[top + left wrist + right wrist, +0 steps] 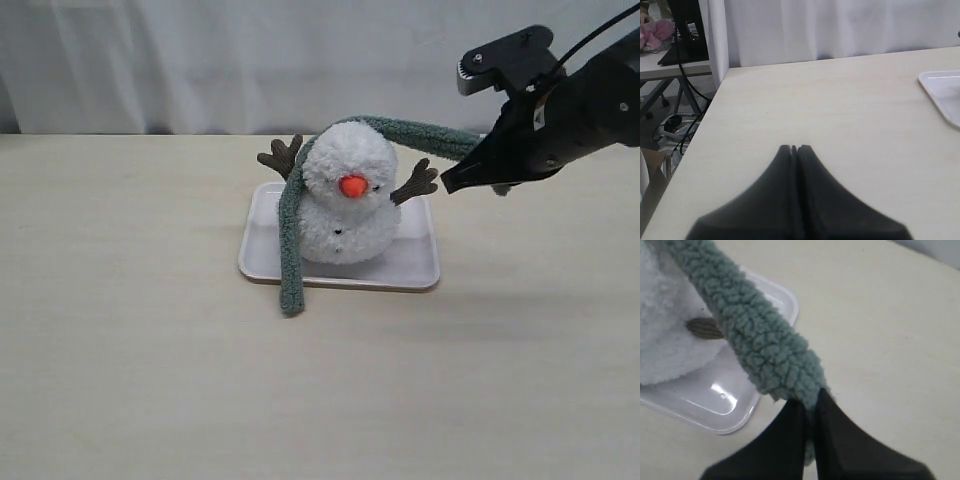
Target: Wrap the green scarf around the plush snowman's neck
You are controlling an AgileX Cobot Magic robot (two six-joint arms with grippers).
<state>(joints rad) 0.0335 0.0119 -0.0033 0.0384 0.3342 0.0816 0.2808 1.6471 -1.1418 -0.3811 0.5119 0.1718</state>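
Fingers (840, 440) of the right gripper (447, 186) are clenched on one end of the green scarf (290, 240), with the knit pinched between the black tips. That arm reaches in from the table's far right corner, raised above the table (150, 380) and sloping down towards the plush snowman (350, 225). Its tips stop just beside the toy's brown twig arm (415, 183) and do not touch it.

From the grip the scarf rises in an arch over the top of the snowman's head, not around the neck. It then hangs down the opposite side of the toy, past the other twig arm. It crosses the front edge of the white tray (415, 270) near the tray's front left corner, and its rounded end lies on the table.

The snowman stands upright in the tray, orange carrot nose (352, 186) facing the table's near edge. The tray sits towards the middle of the table's far edge.

The left gripper (794, 147) has its tips pressed together with nothing between them. It is held well above bare tabletop near the table's left edge, well apart from the tray.
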